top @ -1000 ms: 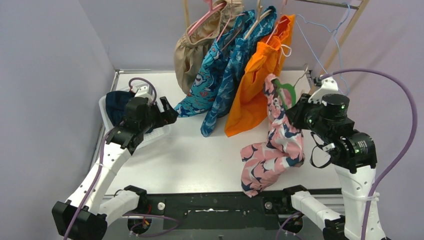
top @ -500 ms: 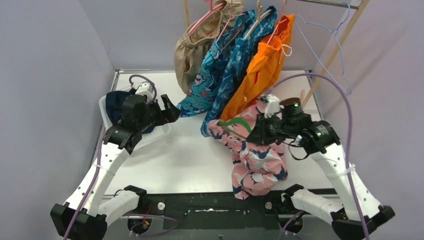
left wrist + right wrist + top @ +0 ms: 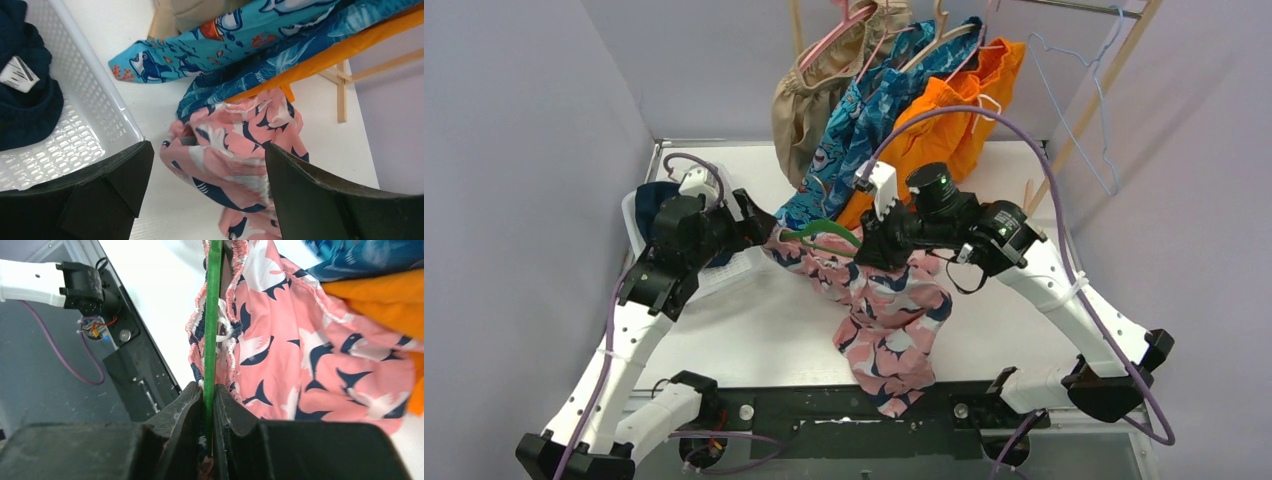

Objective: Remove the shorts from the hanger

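The pink shorts with navy shark print (image 3: 884, 310) hang on a green hanger (image 3: 824, 228) above the middle of the table. My right gripper (image 3: 869, 245) is shut on the hanger's bar; in the right wrist view the green hanger (image 3: 214, 315) runs between its closed fingers (image 3: 209, 390), with the pink shorts (image 3: 310, 355) draped beside it. My left gripper (image 3: 759, 225) is open at the left end of the hanger. In the left wrist view the pink shorts (image 3: 235, 145) lie between and beyond its open jaws (image 3: 207, 160), not gripped.
A white basket (image 3: 729, 272) at the left holds navy shorts (image 3: 656, 205). Tan (image 3: 809, 95), turquoise (image 3: 839, 150), dark teal-blue (image 3: 894, 95) and orange shorts (image 3: 944, 130) hang on the rack at the back. An empty blue wire hanger (image 3: 1084, 110) hangs at the right.
My right arm has swung the green hanger with the pink shorts from the right side leftward to the middle, up to my left gripper. The left gripper stays open, barely moved.
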Available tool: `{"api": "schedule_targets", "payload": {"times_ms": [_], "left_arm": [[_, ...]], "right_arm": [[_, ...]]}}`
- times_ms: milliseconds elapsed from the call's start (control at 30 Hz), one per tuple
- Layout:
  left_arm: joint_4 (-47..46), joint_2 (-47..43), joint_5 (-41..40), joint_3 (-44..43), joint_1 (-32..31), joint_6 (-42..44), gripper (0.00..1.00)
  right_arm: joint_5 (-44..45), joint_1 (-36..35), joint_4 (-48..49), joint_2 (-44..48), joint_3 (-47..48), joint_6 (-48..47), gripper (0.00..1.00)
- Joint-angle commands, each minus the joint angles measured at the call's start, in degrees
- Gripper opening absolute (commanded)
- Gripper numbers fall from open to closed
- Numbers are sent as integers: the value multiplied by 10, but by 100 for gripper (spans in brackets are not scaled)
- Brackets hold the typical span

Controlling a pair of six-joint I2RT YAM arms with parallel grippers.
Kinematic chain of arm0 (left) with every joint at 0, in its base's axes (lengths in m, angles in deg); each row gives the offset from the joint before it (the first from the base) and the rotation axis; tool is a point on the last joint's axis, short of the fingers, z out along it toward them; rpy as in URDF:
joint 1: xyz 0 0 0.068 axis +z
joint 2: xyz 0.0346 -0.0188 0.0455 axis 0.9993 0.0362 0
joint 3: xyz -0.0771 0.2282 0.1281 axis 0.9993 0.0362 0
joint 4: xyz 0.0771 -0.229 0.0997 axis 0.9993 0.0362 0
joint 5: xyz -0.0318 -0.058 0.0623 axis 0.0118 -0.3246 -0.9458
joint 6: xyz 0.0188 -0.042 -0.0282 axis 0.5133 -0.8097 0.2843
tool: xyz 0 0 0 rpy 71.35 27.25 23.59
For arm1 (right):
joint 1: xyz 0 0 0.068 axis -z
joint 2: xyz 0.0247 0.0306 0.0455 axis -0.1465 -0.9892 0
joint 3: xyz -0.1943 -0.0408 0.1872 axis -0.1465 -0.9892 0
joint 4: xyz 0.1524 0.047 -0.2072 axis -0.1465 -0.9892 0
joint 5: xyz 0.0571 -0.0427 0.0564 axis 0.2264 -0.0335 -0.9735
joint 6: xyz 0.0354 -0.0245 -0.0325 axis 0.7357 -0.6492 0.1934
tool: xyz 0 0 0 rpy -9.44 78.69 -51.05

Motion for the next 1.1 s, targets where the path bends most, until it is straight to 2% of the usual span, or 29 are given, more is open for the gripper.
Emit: {"api": "schedule_targets", "payload": {"times_ms": [0,67,133,233,367,500,600,700,900,1067], "left_arm": [[-11,-33,-54,-36,3,-7,82],[-14,-36,-50,-41,3,-4,82],[-16,-39,-41,-46,3,0,81],[-26,-41,-14,-46,3,14,80],[-44,-27,63,-35,2,37,76],[-61,5,152,-18,-2,36,72],[-60,24,164,-15,-9,27,71],[-57,17,144,-20,-11,24,71],[-45,-54,19,-39,-11,21,72],[-32,-72,1,-90,-11,35,72]], "right_arm": [[-106,62,10,-9,71,-108,0],[-172,96,3,-14,62,-139,0],[-184,110,-1,-5,25,-166,0],[-149,112,-4,17,-53,-189,0],[-52,125,48,89,-142,-205,0],[-47,153,130,166,-188,-256,0],[-129,199,133,172,-156,-291,0],[-255,238,83,146,-57,-311,0],[-285,245,-26,129,86,-341,0],[-305,245,-80,114,143,-384,0]]}}
